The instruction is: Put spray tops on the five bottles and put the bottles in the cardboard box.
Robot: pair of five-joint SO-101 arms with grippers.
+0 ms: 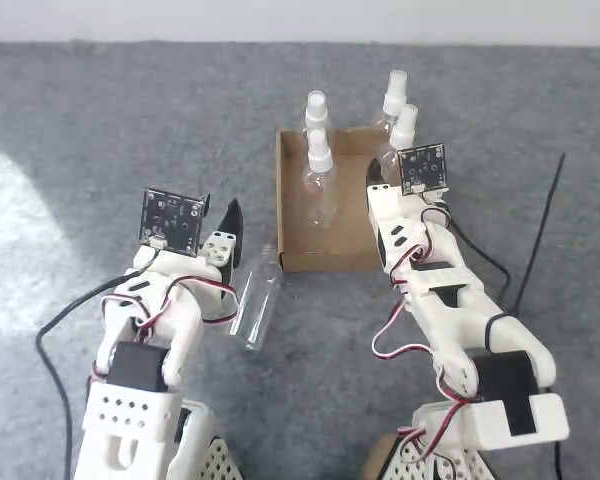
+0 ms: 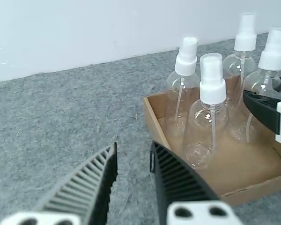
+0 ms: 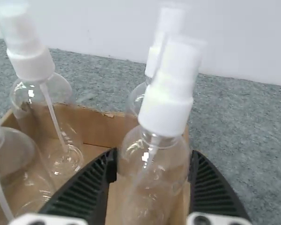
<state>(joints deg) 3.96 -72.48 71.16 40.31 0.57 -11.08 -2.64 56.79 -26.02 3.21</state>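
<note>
Several clear bottles with white spray tops stand at the cardboard box [image 1: 289,200]; one [image 1: 321,185] stands in its middle and another [image 1: 316,108] at its far edge. My right gripper [image 1: 392,170] is at the box's right side, open around an upright capped bottle [image 3: 154,159] with a finger [image 3: 91,187] at each side. A topless clear bottle [image 1: 257,297] lies on the carpet just in front of the box's left corner. My left gripper [image 1: 232,240] hovers beside this bottle's neck, open by a narrow gap [image 2: 133,157] and holding nothing.
Grey carpet [image 1: 100,130] covers the table, with free room to the left and far left. A black cable [image 1: 540,240] runs along the right side. From the left wrist, the box rim [image 2: 152,117] lies just ahead and the other arm's finger [image 2: 264,105] reaches in.
</note>
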